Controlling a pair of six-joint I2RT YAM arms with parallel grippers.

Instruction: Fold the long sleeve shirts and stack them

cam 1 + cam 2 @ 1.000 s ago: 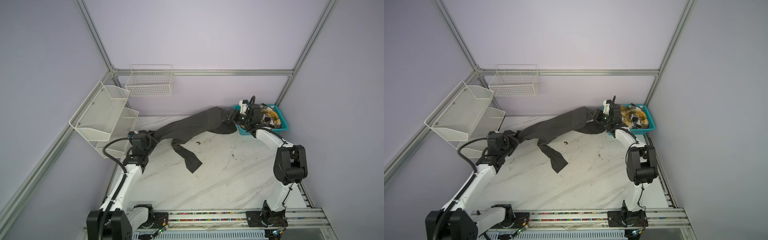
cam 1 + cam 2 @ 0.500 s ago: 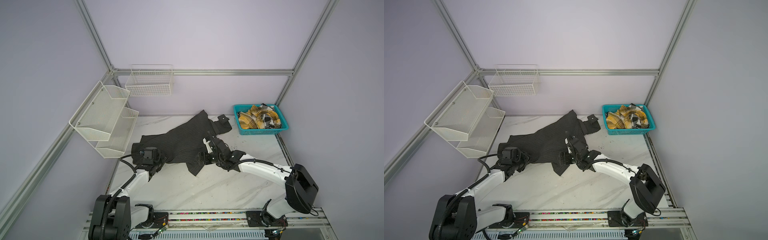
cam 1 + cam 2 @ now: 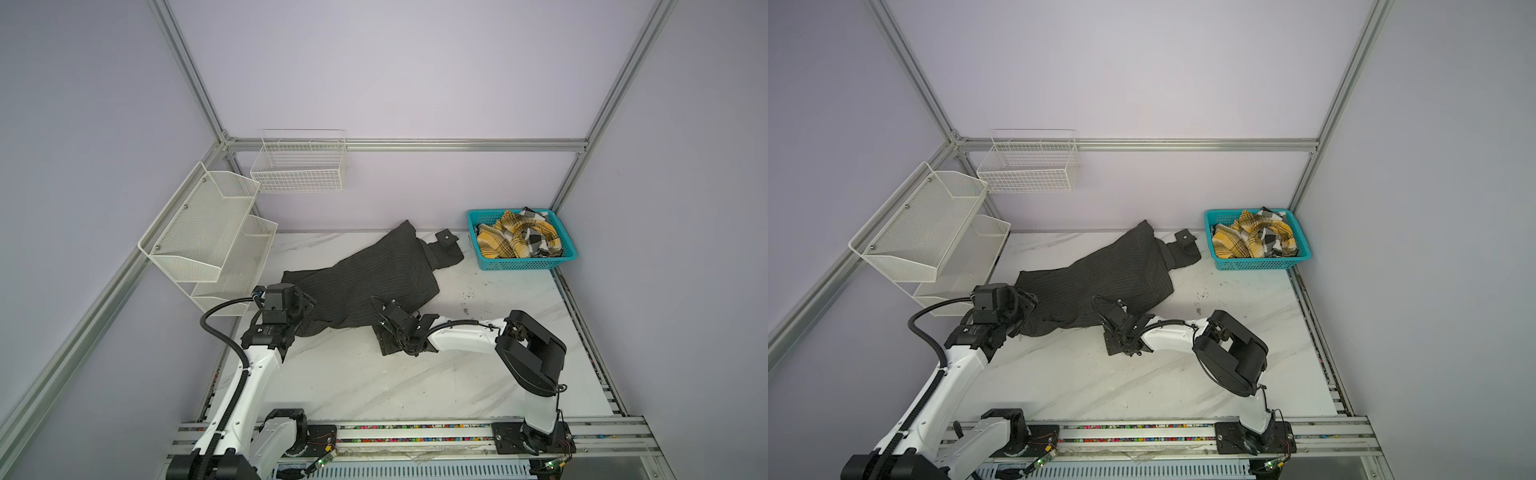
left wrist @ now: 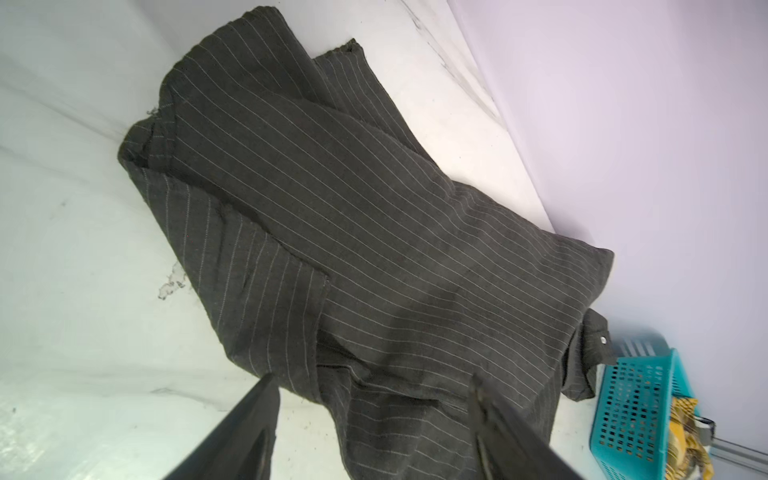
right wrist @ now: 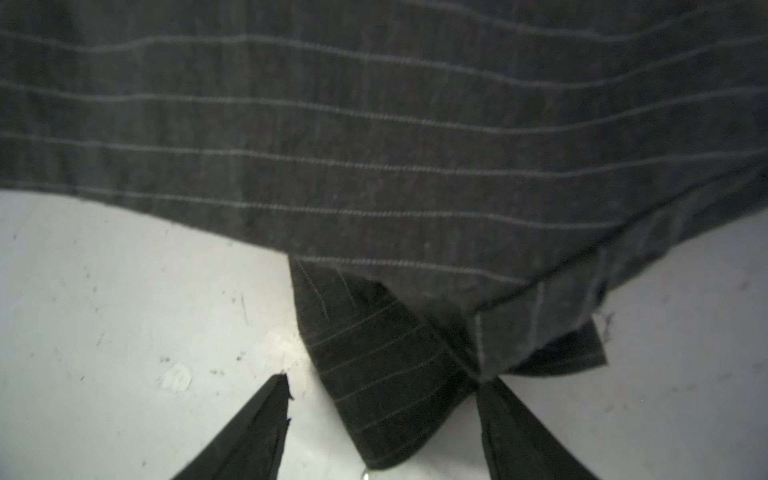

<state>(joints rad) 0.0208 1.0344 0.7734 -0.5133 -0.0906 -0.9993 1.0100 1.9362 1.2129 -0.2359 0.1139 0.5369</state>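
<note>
The charcoal pinstriped shirt (image 3: 374, 278) lies spread but rumpled across the far half of the marble counter (image 3: 374, 386), and its long axis runs on a diagonal. It goes from the near-left end beside the white mesh shelf (image 3: 208, 232) toward the far right, where one buttoned cuff (image 3: 446, 239) ends just short of the teal basket (image 3: 525, 264). The plaid shirt (image 3: 517, 239) is bunched inside that basket, so the fold in hand looks to be the pinstriped one, and it seems barely begun.

Both arms are at the shirt's near edge, the left arm held above its left end and the right arm low about midway along it. The left fingers (image 4: 245, 428) are spread wide. The wrist view shows the cloth reaching away ahead of them, with a rumpled fold lying in the gap and nothing pinched. The right fingers (image 5: 249, 432) are likewise spread and hold nothing.

The coming move probably turns on the sleeve (image 5: 374, 374). This narrow striped strip pokes out from under the shirt's near edge and runs straight back between the right fingers, its length in line with their reach. The right arm is plainly the nearer one, and the left is well apart from that sleeve. A grasp there would likely need the fingers to drop and close across the strip's width.
</note>
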